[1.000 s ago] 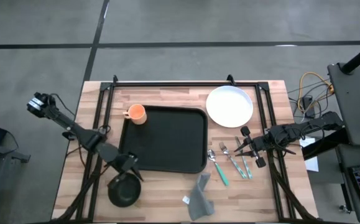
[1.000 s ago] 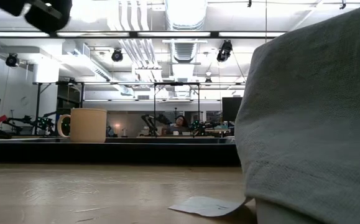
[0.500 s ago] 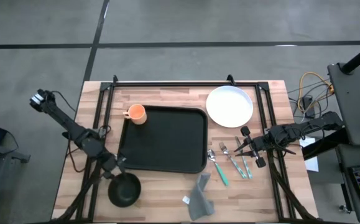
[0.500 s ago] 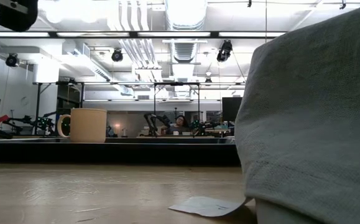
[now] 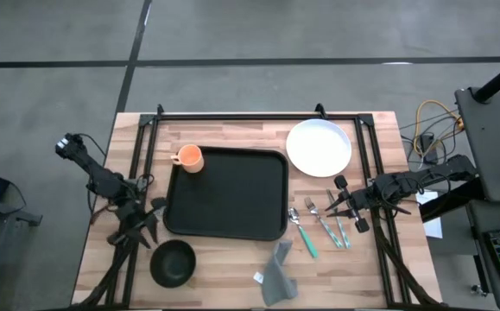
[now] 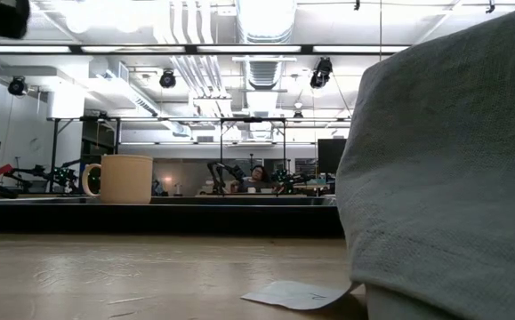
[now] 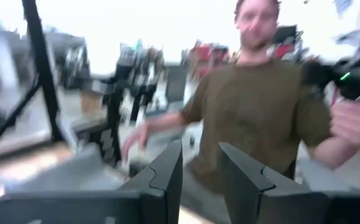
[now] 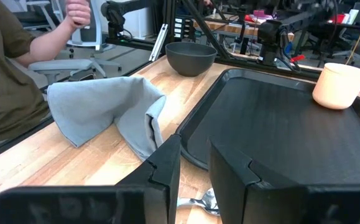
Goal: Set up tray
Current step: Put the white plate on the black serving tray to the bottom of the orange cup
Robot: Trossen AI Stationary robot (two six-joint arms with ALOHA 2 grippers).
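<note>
The large black tray [image 5: 224, 194] lies flat at the table's middle and also fills the right wrist view as the tray [image 8: 279, 124]. An orange cup [image 5: 189, 158] stands upright on its far left corner. My left gripper [image 5: 146, 226] hovers open beside the tray's near left corner, above the table's left part, touching nothing. Its wrist view shows my left gripper [image 7: 201, 180] pointing into the room at a person. My right gripper [image 5: 340, 203] waits open right of the tray, over the cutlery [image 5: 319, 226], and my right gripper [image 8: 195, 171] points along the table toward the tray.
A round white plate [image 5: 319, 147] lies beyond the tray's far right corner. A small black bowl [image 5: 173, 263] stands near the table's near left corner. A crumpled grey cloth [image 5: 277, 272] with a paper tag lies at the near edge. A person [image 8: 12, 74] is by the near side.
My left arm has drawn back from above the black bowl and the tray's near left corner toward the table's left edge, turning as it went. The bowl, tray and cup stay in place.
</note>
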